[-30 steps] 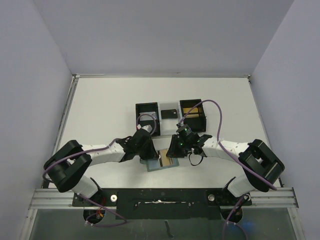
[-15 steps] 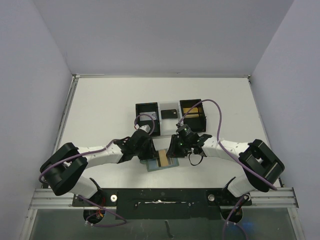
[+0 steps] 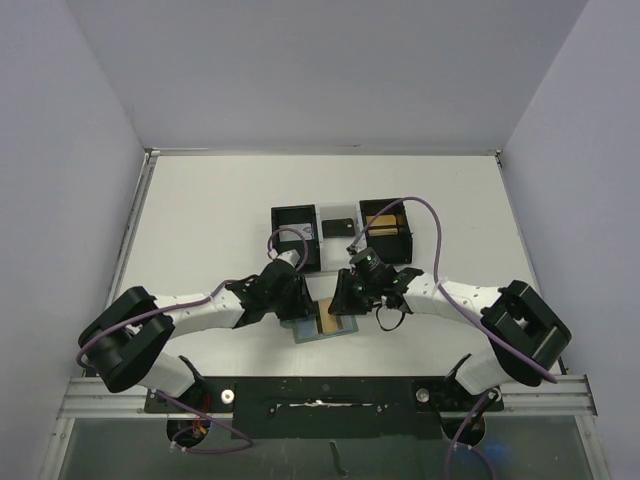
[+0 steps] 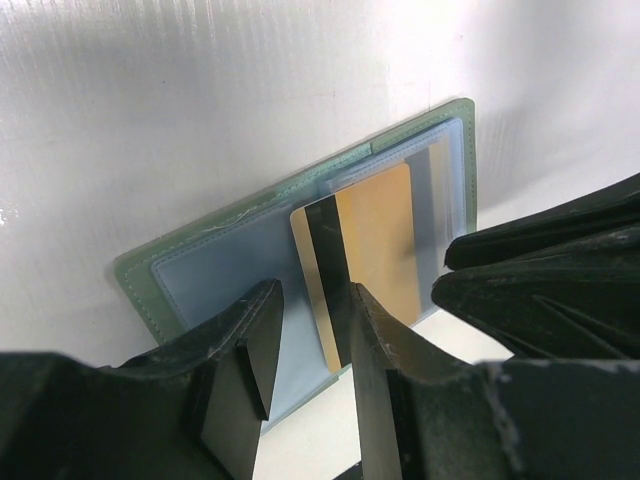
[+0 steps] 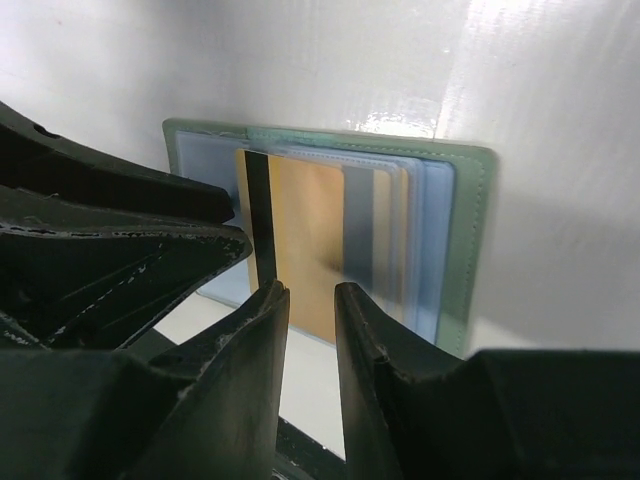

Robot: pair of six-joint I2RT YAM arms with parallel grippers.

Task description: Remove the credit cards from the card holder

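Centrally, one flat sage-green folding card holder [image 3: 306, 334] lies open on the matte white table [image 3: 200, 220], with its smooth pale blue-grey lining facing up. It sits directly beneath both grippers, near the arm bases. One glossy gold-orange rectangular credit card [image 4: 375, 240] with a black stripe along one long edge rests on the lining, partly out of its translucent pocket. Edges of further pale cards show layered behind it in the right wrist view; their number cannot be told. The left gripper [image 4: 314, 295] hovers over the striped edge with its black fingers apart and nothing clamped. The right gripper [image 5: 310, 292] meets it from the opposite side, its fingers narrowly parted above the card's near edge. Two black square open-topped boxes [image 3: 296, 232] stand farther back, with one small dark card [image 3: 340, 227] between them.
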